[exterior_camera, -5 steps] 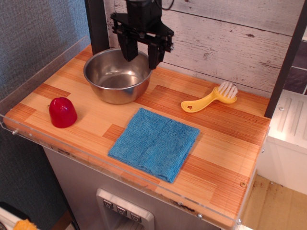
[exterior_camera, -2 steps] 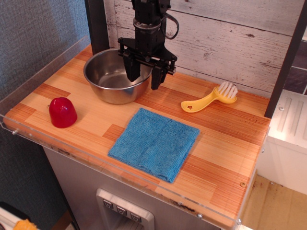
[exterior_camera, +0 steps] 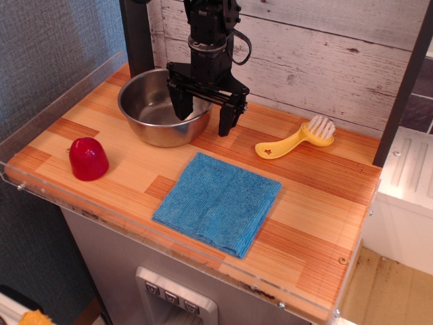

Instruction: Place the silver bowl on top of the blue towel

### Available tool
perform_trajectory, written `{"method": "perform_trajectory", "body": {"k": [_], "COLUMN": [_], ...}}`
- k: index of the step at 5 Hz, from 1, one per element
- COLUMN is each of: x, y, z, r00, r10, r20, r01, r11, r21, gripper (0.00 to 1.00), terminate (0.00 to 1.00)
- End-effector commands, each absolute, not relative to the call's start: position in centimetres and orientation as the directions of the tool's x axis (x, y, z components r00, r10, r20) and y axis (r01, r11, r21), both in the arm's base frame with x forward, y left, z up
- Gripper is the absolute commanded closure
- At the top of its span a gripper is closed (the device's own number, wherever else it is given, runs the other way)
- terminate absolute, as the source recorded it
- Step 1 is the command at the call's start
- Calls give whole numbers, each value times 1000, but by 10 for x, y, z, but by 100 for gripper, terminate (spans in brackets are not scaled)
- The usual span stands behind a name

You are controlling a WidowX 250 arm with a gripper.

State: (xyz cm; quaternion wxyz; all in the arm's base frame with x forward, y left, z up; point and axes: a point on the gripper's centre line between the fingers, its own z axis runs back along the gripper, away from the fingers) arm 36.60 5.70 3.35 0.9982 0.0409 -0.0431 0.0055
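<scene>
The silver bowl (exterior_camera: 157, 108) stands on the wooden tabletop at the back left, upright and empty. The blue towel (exterior_camera: 218, 202) lies flat in the middle of the table, in front of and to the right of the bowl. My gripper (exterior_camera: 203, 116) is open and hangs low over the bowl's right rim. One finger is inside the bowl and the other is outside it, so the jaws straddle the rim without closing on it.
A red rounded object (exterior_camera: 88, 158) sits at the front left. A yellow brush with white bristles (exterior_camera: 298, 139) lies at the back right. A clear acrylic wall (exterior_camera: 54, 101) edges the table's left and front. A wooden plank wall stands behind.
My gripper has come down from above the bowl to its right rim, staying open, and shifted slightly right. The bowl and towel have not moved.
</scene>
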Motion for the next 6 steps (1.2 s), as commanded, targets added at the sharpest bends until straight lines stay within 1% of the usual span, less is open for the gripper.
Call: {"method": "perform_trajectory", "body": {"k": [1, 3, 4, 5, 6], "x": [368, 368, 368, 371, 374], "y": [61, 64, 67, 72, 72], "z": [47, 51, 59, 78, 117], "r00": [993, 993, 991, 987, 975], "r10": [23, 33, 34, 24, 2], "r20": [118, 117, 130, 161, 221], "r01": [-32, -42, -43, -33, -16], "r11": [996, 996, 996, 998, 998], "r21": [81, 80, 73, 57, 61], "gripper": [100, 100, 100, 100, 100], "terminate": [0, 0, 0, 0, 0]}}
